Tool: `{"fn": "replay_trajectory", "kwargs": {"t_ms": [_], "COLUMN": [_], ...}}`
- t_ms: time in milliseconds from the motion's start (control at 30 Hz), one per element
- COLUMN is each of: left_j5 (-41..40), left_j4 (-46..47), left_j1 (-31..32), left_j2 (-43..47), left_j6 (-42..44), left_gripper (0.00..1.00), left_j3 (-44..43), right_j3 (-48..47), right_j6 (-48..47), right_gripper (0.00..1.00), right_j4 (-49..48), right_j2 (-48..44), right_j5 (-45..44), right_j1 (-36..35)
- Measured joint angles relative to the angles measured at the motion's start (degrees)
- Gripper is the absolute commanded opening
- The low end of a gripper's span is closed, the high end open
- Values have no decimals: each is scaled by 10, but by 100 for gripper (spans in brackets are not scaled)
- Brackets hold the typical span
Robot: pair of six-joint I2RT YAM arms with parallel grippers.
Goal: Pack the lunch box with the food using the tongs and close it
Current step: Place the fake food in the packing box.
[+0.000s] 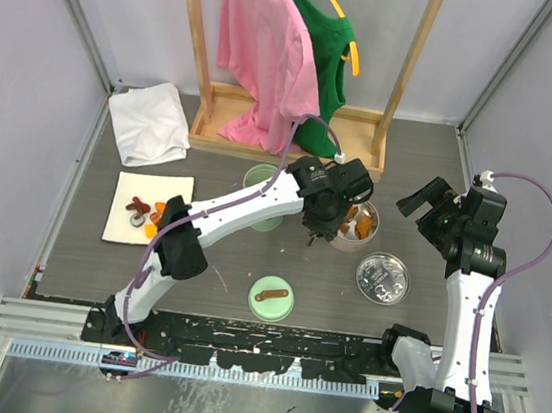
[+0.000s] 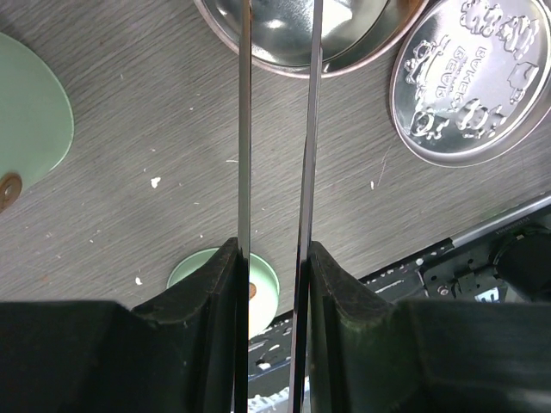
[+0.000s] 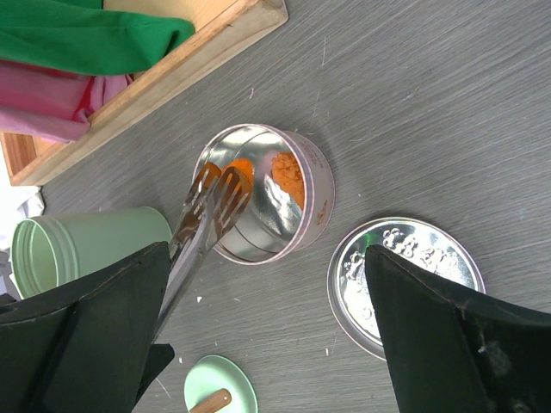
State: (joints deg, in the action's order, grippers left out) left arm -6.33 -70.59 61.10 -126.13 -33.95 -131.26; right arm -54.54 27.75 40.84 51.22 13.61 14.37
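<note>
My left gripper (image 1: 328, 211) is shut on the tongs (image 2: 244, 129), its dark fingers (image 2: 202, 292) pressing both thin arms. In the right wrist view the tongs' slotted tips (image 3: 222, 194) sit in the mouth of the lunch box (image 3: 314, 185), a round metal tin. Orange food (image 3: 288, 176) lies inside it. More food (image 1: 144, 213) sits on a white napkin (image 1: 122, 228) at the left. The embossed tin lid (image 1: 383, 278) lies flat to the box's near right. To the right of the box my right gripper (image 1: 425, 207) hangs open, nothing between its fingers.
A pale green cup (image 1: 259, 179) stands just left of the box. A green lid with a wooden handle (image 1: 271, 298) lies near the front. A folded white cloth (image 1: 148, 122) and a wooden rack (image 1: 296, 128) with pink and green shirts are at the back.
</note>
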Motion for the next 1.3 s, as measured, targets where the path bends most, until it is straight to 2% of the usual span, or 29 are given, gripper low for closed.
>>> {"fn": "replay_trajectory", "kwargs": {"t_ms": [200, 500, 867, 1033, 1300], "left_j5": [1, -1, 5, 7, -32], "left_j4": [1, 0, 2, 16, 50], "left_j1": [-1, -5, -7, -7, -19], "left_j2": [-25, -31, -19, 34, 220], "left_j6": [1, 1, 1, 1, -1], "left_gripper": [28, 41, 42, 39, 37], "left_j3": [-17, -22, -24, -10, 96], "right_j3": [0, 0, 0, 0, 0], "right_j6": [0, 0, 0, 0, 2], "right_gripper": [100, 100, 100, 100, 100], "right_j4": [0, 0, 0, 0, -3], "right_j2": [0, 0, 0, 0, 0], "right_j5": [1, 7, 10, 13, 25], "right_j1": [0, 0, 0, 0, 0]}}
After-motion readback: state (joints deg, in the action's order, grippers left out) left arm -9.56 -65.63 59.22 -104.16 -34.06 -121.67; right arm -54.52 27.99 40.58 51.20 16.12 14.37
